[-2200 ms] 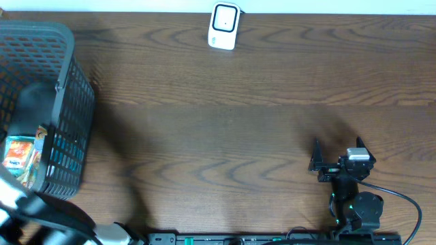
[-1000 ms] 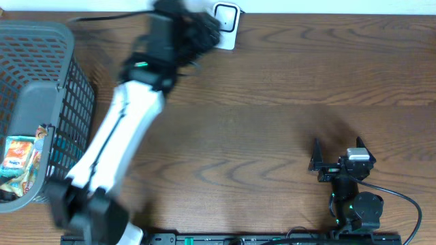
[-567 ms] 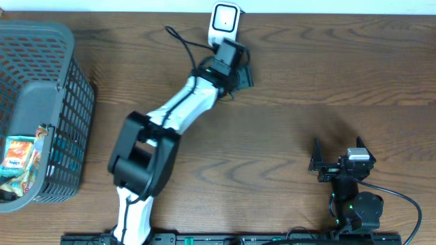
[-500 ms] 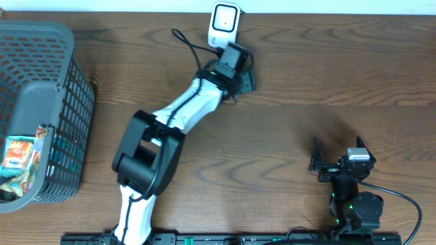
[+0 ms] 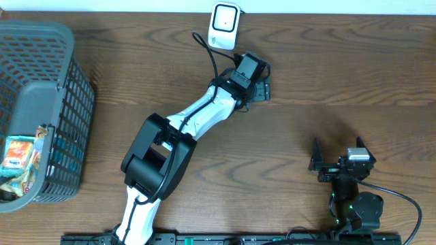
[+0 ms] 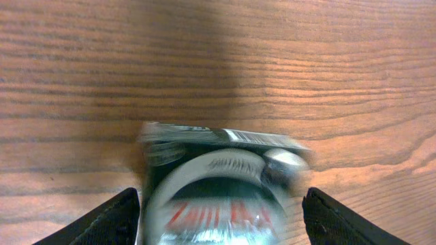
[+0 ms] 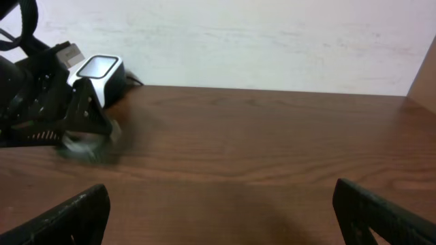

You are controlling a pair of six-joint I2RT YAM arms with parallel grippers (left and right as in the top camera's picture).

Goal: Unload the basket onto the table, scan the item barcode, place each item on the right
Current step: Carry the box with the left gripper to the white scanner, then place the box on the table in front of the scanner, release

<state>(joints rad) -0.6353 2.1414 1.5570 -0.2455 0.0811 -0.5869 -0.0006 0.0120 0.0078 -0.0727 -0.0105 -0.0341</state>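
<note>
The item [image 6: 218,184] is a dark green pack with a white ring and red lettering, blurred, low over the wood between the fingers of my left gripper [image 6: 221,199]. The left finger is against it; a gap shows at the right finger [image 6: 340,221], so the jaws stand open around it. From above, my left gripper [image 5: 263,87] is just below and right of the white barcode scanner [image 5: 224,26]. In the right wrist view the item [image 7: 88,146] is a blur below the scanner [image 7: 99,68]. My right gripper [image 5: 337,144] rests open and empty at the front right [image 7: 218,197].
A grey mesh basket [image 5: 68,102] stands at the left edge with several colourful packets [image 5: 17,156] in it. The left arm [image 5: 197,119] stretches diagonally across the table's middle. A pale wall runs behind the scanner.
The left arm swung from the basket to the scanner, then slid right and down past it with the item. Its jaws have widened. The right arm has not moved.
</note>
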